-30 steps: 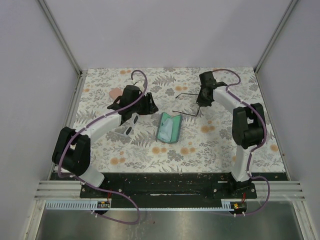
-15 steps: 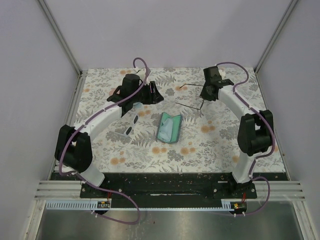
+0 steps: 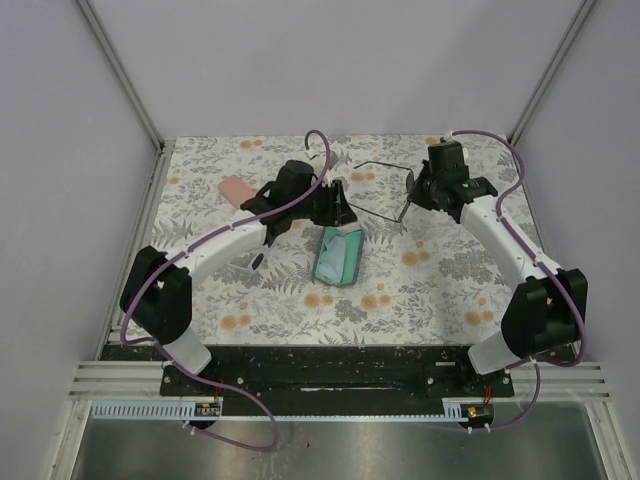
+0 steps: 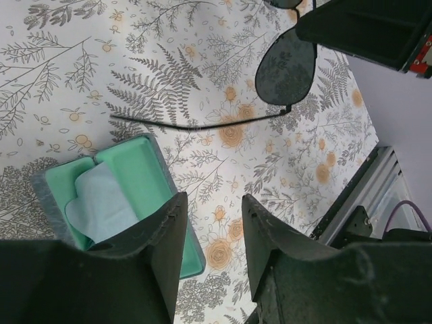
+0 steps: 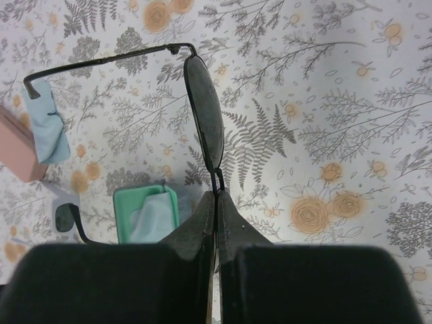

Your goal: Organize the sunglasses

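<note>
Sunglasses (image 5: 204,111) with the thin black frame are held by the right gripper (image 5: 216,194), whose jaws are pinched fully together on the nose bridge. Both temples are unfolded. The pair appears to be lifted off the floral table (image 3: 430,290), though the overhead view does not confirm the clearance.

The left gripper (image 4: 212,210) has its jaws parted to a moderate gap, with nothing between them.

Governing relation, overhead view:
- The pair lies at 3 o'clock from the left gripper, near but not touching.
- The temples run along the 3-to-9 o'clock line, free tips pointing at the left gripper. The lens front runs roughly 12-to-6 at the right gripper.
- The open green case (image 4: 145,169) sits at 6 o'clock from the left gripper and holds a pale cloth (image 4: 101,202). The nearer temple passes at the case's 12 o'clock end.

Assessment: the left arm is nearer the temple tips, so folding a temple would probably fall to it, approaching toward 3 o'clock and closing across the thin wire.

A second pair (image 3: 256,261), whitish-framed, lies at 8 o'clock from the left gripper, beside the left forearm.
</note>
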